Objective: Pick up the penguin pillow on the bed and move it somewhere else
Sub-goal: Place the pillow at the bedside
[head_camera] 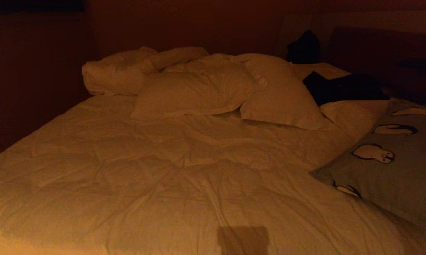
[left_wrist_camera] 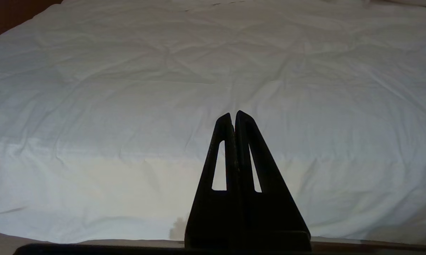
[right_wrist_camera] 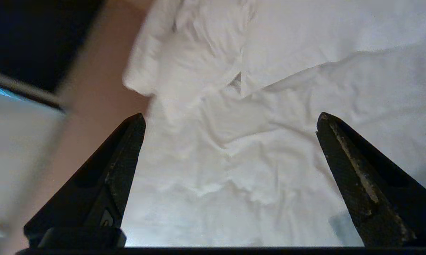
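The penguin pillow (head_camera: pixel 393 170), grey-blue with black-and-white penguins, lies flat at the right side of the bed (head_camera: pixel 163 170), partly cut off by the picture's edge. Only my right arm shows, faintly, in the head view. My right gripper (right_wrist_camera: pixel 230 118) is open with nothing between its fingers. It hangs over the wrinkled white duvet (right_wrist_camera: pixel 234 177) and faces the white pillows (right_wrist_camera: pixel 184 63). A small grey-blue patch (right_wrist_camera: pixel 340 226) shows by one fingertip. My left gripper (left_wrist_camera: pixel 234 115) is shut and empty, parked low over the duvet (left_wrist_camera: pixel 128 106) near the bed's front edge.
Two plain white pillows (head_camera: pixel 195 92) (head_camera: pixel 284 92) and a bunched roll of bedding (head_camera: pixel 121 71) lie at the head of the bed. Dark clothing (head_camera: pixel 340 88) lies beyond the penguin pillow, beside the dark headboard (head_camera: pixel 383 46). A dark bag-like shape (head_camera: pixel 305 46) stands at the back.
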Robot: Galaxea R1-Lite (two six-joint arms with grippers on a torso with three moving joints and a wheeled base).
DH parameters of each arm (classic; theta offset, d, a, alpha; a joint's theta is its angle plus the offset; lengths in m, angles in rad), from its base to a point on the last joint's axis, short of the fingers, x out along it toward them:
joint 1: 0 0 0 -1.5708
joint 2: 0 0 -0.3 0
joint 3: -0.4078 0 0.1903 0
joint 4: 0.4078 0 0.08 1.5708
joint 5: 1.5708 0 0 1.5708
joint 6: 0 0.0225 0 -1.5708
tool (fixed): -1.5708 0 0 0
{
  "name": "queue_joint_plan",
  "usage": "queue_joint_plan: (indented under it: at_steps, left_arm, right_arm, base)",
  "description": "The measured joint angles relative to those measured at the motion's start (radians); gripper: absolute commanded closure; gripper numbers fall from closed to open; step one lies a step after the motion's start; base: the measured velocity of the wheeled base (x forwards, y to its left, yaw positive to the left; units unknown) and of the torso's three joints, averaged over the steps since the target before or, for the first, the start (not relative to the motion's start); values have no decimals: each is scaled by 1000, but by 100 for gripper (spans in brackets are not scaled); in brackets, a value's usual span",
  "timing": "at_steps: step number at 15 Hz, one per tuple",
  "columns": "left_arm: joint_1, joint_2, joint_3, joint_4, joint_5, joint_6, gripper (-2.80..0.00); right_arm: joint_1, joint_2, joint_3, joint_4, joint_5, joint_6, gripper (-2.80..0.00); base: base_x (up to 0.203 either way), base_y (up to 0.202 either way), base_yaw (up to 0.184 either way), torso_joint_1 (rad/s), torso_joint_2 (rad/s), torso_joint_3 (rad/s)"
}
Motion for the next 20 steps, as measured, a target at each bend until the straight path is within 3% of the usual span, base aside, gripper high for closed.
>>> queue_joint_plan:
  at_steps: [3,4,9,13,17,20]
  left_arm:
    - [0,0,0,0,0,0,0]
    - [0,0,0,0,0,0,0]
    - [0,0,0,0,0,0,0]
    - [0,0,0,0,0,0,0]
    - [0,0,0,0,0,0,0]
    - [0,0,0,0,0,0,0]
  right_arm:
    - [127,-42,43,2,-169,-155,-280]
    - [157,-50,57,1,-235,-205,0]
    - [234,-70,75,30,-623,-420,0]
    - [262,-118,97,96,-926,-542,0]
    - [253,-204,160,141,-1185,-662,0]
    - [168,-250,177,214,-1341,-756,0]
  base:
    - [0,0,0,0,0,0]
    - [0,0,0,0,0,0]
    - [0,0,0,0,0,0]
    - [0,0,0,0,0,0]
    - [0,0,0,0,0,0]
    - [0,0,0,0,0,0]
